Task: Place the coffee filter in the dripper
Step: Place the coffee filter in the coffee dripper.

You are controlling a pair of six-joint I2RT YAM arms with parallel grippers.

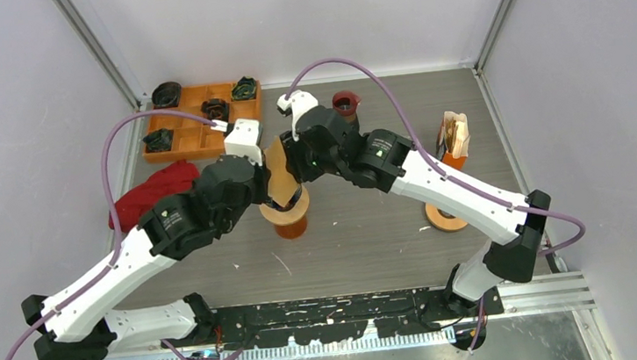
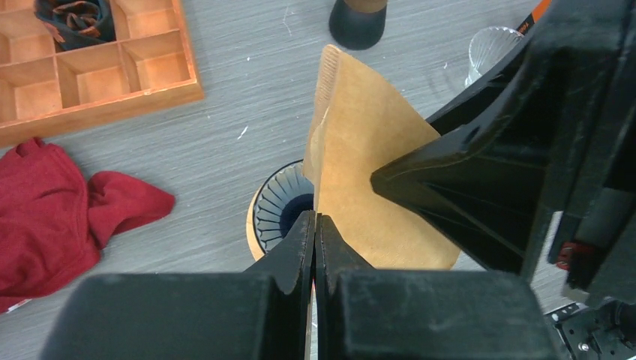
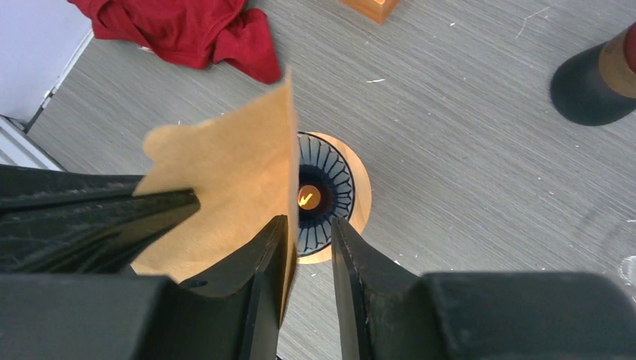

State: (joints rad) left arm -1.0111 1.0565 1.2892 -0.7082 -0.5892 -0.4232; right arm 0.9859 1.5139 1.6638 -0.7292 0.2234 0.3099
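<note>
The brown paper coffee filter [image 1: 280,177] hangs upright just above the dripper [image 1: 285,211], a dark ribbed cone on a round wooden base. My left gripper [image 2: 315,219] is shut on the filter's [image 2: 371,157] near edge, directly over the dripper [image 2: 279,206]. In the right wrist view my right gripper [image 3: 308,225] is open. The filter [image 3: 229,176] lies against the inner face of its left finger, and the other finger stands clear of the paper. The dripper [image 3: 330,193] shows through the gap. The two grippers meet tip to tip over the dripper.
A red cloth [image 1: 150,192] lies left of the dripper. An orange compartment tray [image 1: 195,126] sits at the back left. A dark red cup [image 1: 345,102], a holder with more filters [image 1: 454,136] and a wooden disc [image 1: 445,217] stand to the right.
</note>
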